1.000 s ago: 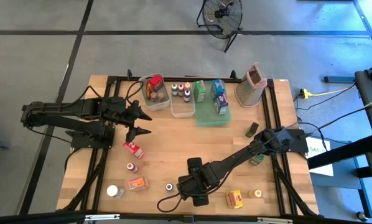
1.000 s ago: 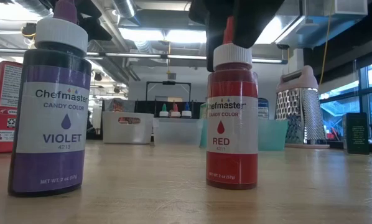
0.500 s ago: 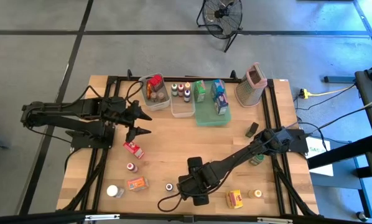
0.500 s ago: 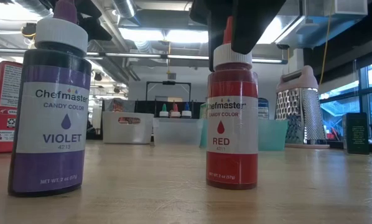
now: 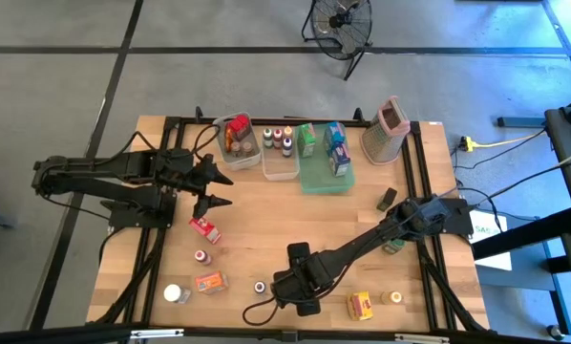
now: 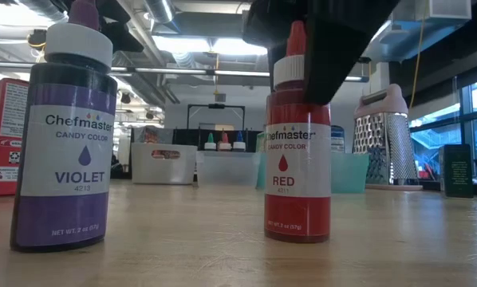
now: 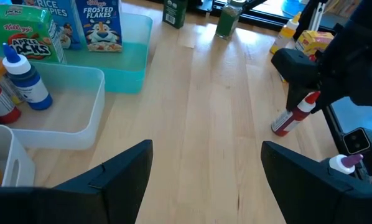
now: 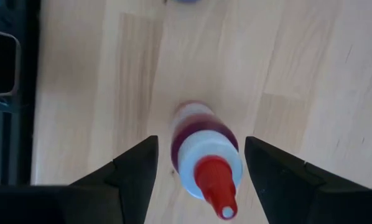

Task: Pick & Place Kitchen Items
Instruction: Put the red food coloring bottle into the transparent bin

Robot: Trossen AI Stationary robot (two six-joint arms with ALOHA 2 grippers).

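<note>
A few bottles and boxes sit binned at twelve o'clock, most items left — right tool (image 8: 198, 165) open astride the red bottle (image 8: 206, 155), ungripped; left tool (image 5: 216, 187) open, idle at nine o'clock.

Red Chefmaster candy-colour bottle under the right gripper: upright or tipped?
Upright. The red Chefmaster candy-colour bottle stands flat on the wooden table, tip pointing up, between the right gripper's open fingers.

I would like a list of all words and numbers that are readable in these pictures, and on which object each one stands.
"Chefmaster CANDY COLOR VIOLET 4213": white label of the violet plastic squeeze bottle.
"Chefmaster CANDY COLOR RED 4211": white label of the red plastic squeeze bottle.
"Kellogg's APPLE JACKS": green cardboard cereal box.
"FROSTED FLAKES": blue cardboard cereal box.
The weight lines on both bottles read "NET WT. 2 oz (57g)"; those on the other packets are too small to read.
</note>
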